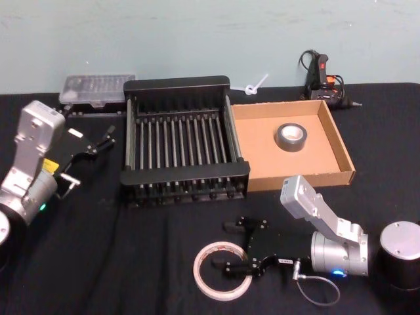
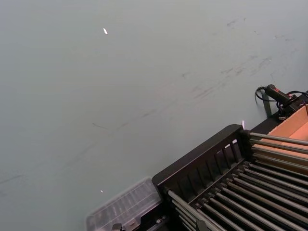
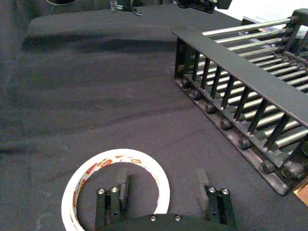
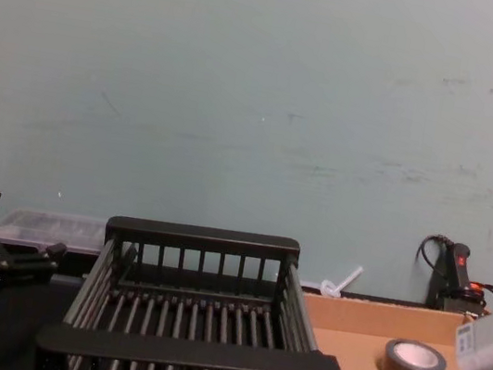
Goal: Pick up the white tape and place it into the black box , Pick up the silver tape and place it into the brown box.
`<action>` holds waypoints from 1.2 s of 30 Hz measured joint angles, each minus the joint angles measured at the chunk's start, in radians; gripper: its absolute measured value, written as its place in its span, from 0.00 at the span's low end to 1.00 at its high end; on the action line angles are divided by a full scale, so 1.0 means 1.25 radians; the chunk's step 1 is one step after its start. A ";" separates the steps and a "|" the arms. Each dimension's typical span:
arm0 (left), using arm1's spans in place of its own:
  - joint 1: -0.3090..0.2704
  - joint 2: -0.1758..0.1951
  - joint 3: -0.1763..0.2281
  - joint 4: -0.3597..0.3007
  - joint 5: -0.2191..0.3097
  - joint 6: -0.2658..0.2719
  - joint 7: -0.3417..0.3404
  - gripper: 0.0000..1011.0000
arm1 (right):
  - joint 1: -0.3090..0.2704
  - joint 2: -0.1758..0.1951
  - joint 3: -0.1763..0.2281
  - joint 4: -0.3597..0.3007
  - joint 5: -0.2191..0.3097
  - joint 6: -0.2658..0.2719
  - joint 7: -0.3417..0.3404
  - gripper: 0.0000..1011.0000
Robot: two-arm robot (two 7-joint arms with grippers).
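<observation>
In the head view we see the white tape [image 1: 222, 271] lying flat on the black cloth [image 1: 98, 249] at the lower middle of the frame, just below the black box [image 1: 182, 141], which sits at the centre. The right gripper [image 1: 234, 247] reaches in from the lower right with its jaws spread wide; one finger stands inside the roll's hole and the other outside the roll, so the tape's rim on the side toward the black box lies between them, not yet gripped. The right wrist view shows the same: the white tape [image 3: 115, 187] at the lower left, one finger [image 3: 122, 184] within the ring, the other off to the side, and the black box [image 3: 245, 91] running along the right.

The silver tape [image 1: 291, 137] rests inside the brown box [image 1: 341, 147], right of centre, beside the black box.

The left gripper [image 1: 92, 154] hangs at the left of the frame with its fingers apart, holding nothing.
</observation>
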State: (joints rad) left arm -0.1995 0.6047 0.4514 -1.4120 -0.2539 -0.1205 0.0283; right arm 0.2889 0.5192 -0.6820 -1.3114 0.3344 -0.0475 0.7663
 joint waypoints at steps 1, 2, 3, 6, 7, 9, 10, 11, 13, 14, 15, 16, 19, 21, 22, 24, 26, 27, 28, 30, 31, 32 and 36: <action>0.000 0.000 0.000 0.000 0.000 0.000 0.000 0.99 | 0.000 0.000 0.000 0.000 0.000 0.000 0.000 0.86; 0.000 0.000 0.000 0.000 0.000 0.000 0.000 0.99 | 0.000 0.000 0.000 0.000 0.000 0.000 0.000 0.85; 0.000 0.000 0.000 0.000 0.000 0.000 0.000 0.99 | 0.000 0.000 0.000 0.000 0.000 0.000 0.000 0.81; 0.000 0.000 0.000 0.000 0.000 0.000 0.000 0.99 | 0.000 0.000 0.000 0.000 0.000 0.000 0.001 0.72; 0.000 0.000 0.000 0.000 0.000 0.000 0.000 0.99 | 0.000 0.000 0.000 0.000 0.000 0.000 0.001 0.68; 0.000 0.000 0.000 0.000 0.000 0.000 0.000 0.99 | 0.000 0.000 0.000 0.000 0.001 0.000 0.001 0.62; 0.000 0.000 0.000 0.000 0.000 0.000 0.000 0.99 | 0.000 0.000 0.000 0.000 0.001 0.000 0.001 0.60; 0.000 0.000 0.000 0.000 0.000 0.000 0.000 0.99 | 0.000 0.000 0.000 0.000 0.001 0.000 0.001 0.58; 0.000 0.000 0.000 0.000 0.000 0.000 0.000 0.99 | 0.000 0.000 0.000 0.000 0.001 0.000 0.001 0.53; 0.000 0.000 0.000 0.000 0.000 0.000 0.000 0.99 | 0.000 0.000 0.000 0.000 0.001 0.000 0.001 0.48; 0.000 0.000 0.000 0.000 0.000 0.000 0.000 0.99 | 0.000 0.000 0.000 0.000 0.001 0.000 0.001 0.47; 0.000 0.000 0.000 0.000 0.000 0.000 0.000 0.99 | 0.000 0.000 0.000 0.000 0.001 0.000 0.001 0.40; 0.000 0.000 0.000 0.000 0.000 0.000 0.000 0.99 | 0.000 0.000 0.000 0.000 0.001 0.000 0.001 0.30; 0.000 0.000 0.000 0.000 0.000 0.000 0.000 0.99 | 0.000 0.000 0.000 0.000 0.001 0.000 0.001 0.24; 0.000 0.000 0.000 0.000 0.000 0.000 0.000 0.99 | 0.000 0.000 0.000 0.000 0.001 0.000 0.001 0.24; 0.000 0.000 0.000 0.000 0.000 0.000 0.000 0.99 | 0.000 0.000 0.000 0.000 0.001 0.000 0.001 0.14; 0.000 0.000 0.000 0.000 0.000 0.000 0.000 0.99 | 0.000 0.000 0.000 0.000 0.001 0.000 0.001 0.11; 0.000 0.000 0.000 0.000 0.000 0.000 0.000 0.99 | 0.000 0.000 0.000 0.000 0.001 0.000 0.001 0.10; 0.000 0.000 0.000 0.000 0.000 0.000 0.000 0.99 | 0.000 0.000 0.000 0.000 0.001 0.000 0.001 0.09; 0.000 0.000 0.000 0.000 0.000 0.000 0.000 0.99 | 0.000 0.000 0.000 0.000 0.001 0.000 0.001 0.09; 0.000 0.000 0.000 0.000 0.000 0.000 0.000 0.99 | 0.000 0.000 0.000 0.000 0.001 0.000 0.001 0.09; 0.000 0.000 0.000 0.000 0.000 0.000 0.000 0.99 | 0.000 0.000 0.000 0.000 0.001 0.000 0.001 0.09; 0.000 0.000 0.000 0.000 0.000 0.000 0.000 0.99 | 0.000 0.000 0.000 0.000 0.001 0.000 0.001 0.09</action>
State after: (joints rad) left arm -0.1995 0.6047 0.4514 -1.4120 -0.2539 -0.1205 0.0283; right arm 0.2888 0.5192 -0.6820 -1.3113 0.3354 -0.0475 0.7677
